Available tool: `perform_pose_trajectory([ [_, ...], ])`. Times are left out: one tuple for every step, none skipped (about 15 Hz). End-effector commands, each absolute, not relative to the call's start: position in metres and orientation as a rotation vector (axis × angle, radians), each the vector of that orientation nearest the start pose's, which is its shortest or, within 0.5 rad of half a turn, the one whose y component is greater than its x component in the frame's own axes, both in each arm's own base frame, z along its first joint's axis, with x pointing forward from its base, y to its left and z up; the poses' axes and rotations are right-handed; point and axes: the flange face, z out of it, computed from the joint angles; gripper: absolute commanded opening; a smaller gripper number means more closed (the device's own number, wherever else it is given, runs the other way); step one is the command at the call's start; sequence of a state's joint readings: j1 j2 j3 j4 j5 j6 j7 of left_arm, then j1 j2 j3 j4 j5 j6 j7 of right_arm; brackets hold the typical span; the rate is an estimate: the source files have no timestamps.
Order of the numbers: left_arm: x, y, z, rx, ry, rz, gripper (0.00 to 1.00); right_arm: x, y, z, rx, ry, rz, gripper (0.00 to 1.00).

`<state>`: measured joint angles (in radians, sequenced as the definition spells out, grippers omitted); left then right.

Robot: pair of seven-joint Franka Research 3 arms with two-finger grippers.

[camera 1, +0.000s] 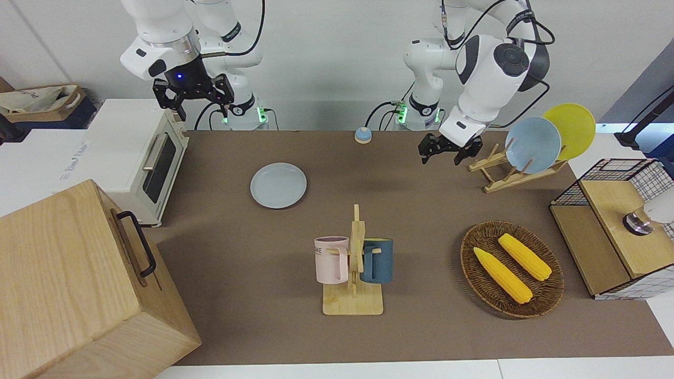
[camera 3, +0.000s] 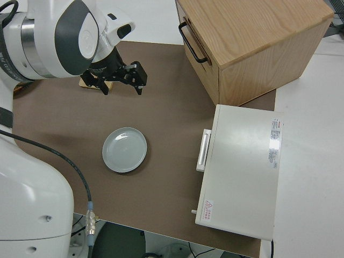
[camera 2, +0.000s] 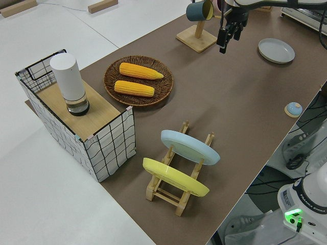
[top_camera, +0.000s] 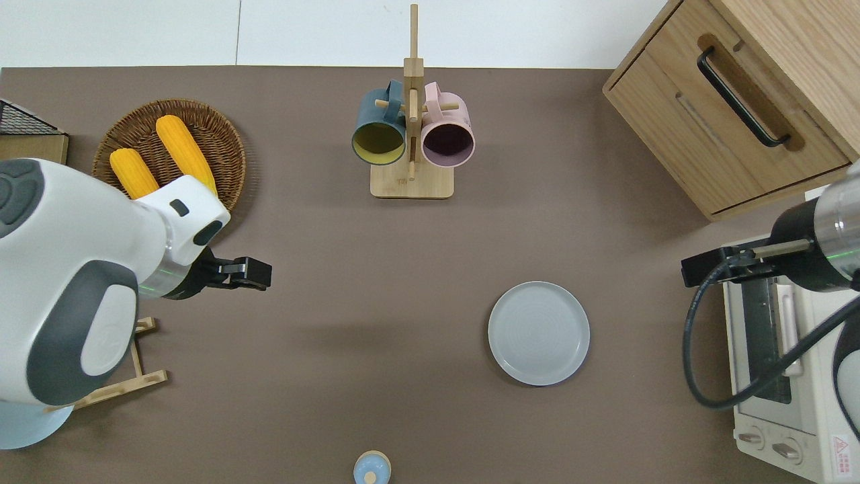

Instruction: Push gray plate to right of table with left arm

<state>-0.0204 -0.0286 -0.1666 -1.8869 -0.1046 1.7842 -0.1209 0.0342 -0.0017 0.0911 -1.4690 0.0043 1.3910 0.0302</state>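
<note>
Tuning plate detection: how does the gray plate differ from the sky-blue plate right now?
The gray plate lies flat on the table; the sky-blue plate stands tilted on edge in the wooden rack. The gray one is paler and duller, the sky-blue brighter. The gray sits alone; the sky-blue stands beside a yellow plate. Both are round and plain.

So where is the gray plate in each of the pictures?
Front view: gray plate lies flat on the table, nearer to the robots than the mug rack.
Overhead view: gray plate sits toward the right arm's end, near the toaster oven.
Left side view: gray plate is near the top edge.
Right side view: gray plate is at the middle, beside the toaster oven.
Shared landmark: the mug rack, in the front, overhead and left side views.
</note>
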Motion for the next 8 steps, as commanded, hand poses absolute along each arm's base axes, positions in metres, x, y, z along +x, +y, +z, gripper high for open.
perform_pose_trajectory([
  [0.528,-0.074,0.524,-3.169,0.144,0.118,1.00,0.527,0.065,0.661,-3.129,-0.145,0.126,0.983],
  [0.529,-0.068,0.528,-3.144,0.209,0.116,1.00,0.527,0.065,0.660,-3.130,-0.147,0.128,0.983],
  [0.529,-0.065,0.535,-3.121,0.248,0.112,1.00,0.527,0.065,0.661,-3.130,-0.147,0.126,0.983],
  [0.532,-0.061,0.545,-3.115,0.244,0.085,1.00,0.527,0.065,0.660,-3.129,-0.147,0.129,0.983],
  [0.537,-0.053,0.553,-3.120,0.216,0.063,1.00,0.527,0.065,0.660,-3.130,-0.147,0.128,0.983],
  [0.540,-0.045,0.560,-3.124,0.199,0.051,1.00,0.527,0.064,0.660,-3.130,-0.145,0.128,0.983],
  [0.541,-0.037,0.567,-3.128,0.180,0.046,1.00,0.527,0.064,0.661,-3.130,-0.145,0.126,0.983],
  [0.542,-0.033,0.573,-3.126,0.169,0.037,1.00,0.527,0.064,0.661,-3.130,-0.145,0.126,0.983],
])
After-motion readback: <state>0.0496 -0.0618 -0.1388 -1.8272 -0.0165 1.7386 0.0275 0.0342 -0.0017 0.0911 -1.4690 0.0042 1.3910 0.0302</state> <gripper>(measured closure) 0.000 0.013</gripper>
